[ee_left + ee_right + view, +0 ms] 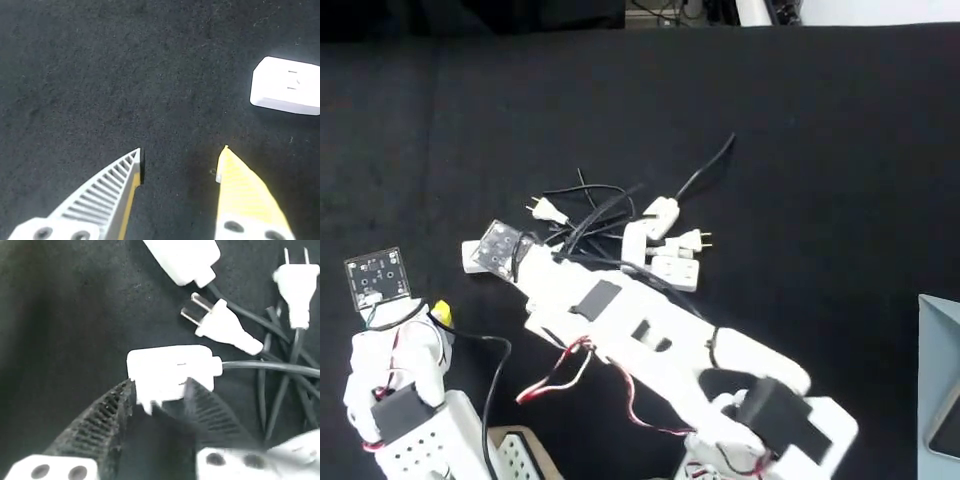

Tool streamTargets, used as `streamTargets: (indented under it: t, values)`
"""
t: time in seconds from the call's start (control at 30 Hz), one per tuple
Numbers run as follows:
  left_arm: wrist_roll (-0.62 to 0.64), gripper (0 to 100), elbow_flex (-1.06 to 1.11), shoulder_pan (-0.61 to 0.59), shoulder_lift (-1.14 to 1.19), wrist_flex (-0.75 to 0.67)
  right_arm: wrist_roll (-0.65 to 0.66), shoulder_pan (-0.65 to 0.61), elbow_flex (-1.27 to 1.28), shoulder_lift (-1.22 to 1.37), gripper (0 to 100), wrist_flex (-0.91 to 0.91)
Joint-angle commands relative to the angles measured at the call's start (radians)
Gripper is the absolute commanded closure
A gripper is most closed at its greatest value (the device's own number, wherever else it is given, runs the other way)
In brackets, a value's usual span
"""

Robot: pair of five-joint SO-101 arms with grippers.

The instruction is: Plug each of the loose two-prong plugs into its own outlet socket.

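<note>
- The right end effector (159,384) is opening over a white socket block (170,367), tips on its near long edge. That spot is smeared, so I can't say whether it's touching the block.
- Just past the block sits a loose plug (220,325). Its prongs are bare and aim at another socket (185,257) farther out, which the frame cuts off.
- A second plug (297,282) lies farther out and off to one side, prongs pointing away from the end effector. It isn't plugged in either, so I'd say the task is barely started.
- The black cords (280,390) beside the end effector are a proper tangle. I can't tell which cord feeds which plug.
- The left end effector (182,149) is spread wide and empty over the bare counter (100,75). It's probably just parked out of the way.
- A lone socket (285,85) lies ahead on its yellow-finger side, well apart, with the far end cropped.
- From overhead, the right arm (650,330) lies across the pile and hides part of it.
</note>
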Motion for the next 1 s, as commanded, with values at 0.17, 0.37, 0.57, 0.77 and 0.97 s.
streamTargets:
  t: [0.17,0.37,0.57,0.77,0.97]
  values:
    - [0.008,75,-0.007,0.077,0.005,-0.003,-0.011,0.003,-0.035,-0.354,80.4,0.207]
    - [0.003,75,-0.071,0.179,0.005,0.014,-0.014,0.081,-0.030,-0.565,82.1,0.470]
    - [-0.028,66,-0.143,0.367,0.014,0.081,-0.014,0.324,-0.016,-0.639,98.2,0.543]
    - [-0.064,66,-0.142,0.522,0.015,0.086,-0.012,0.542,0.104,-0.641,90.8,0.443]
    - [-0.064,66,-0.142,0.599,0.091,0.061,-0.046,0.597,0.209,-0.641,89.2,0.299]
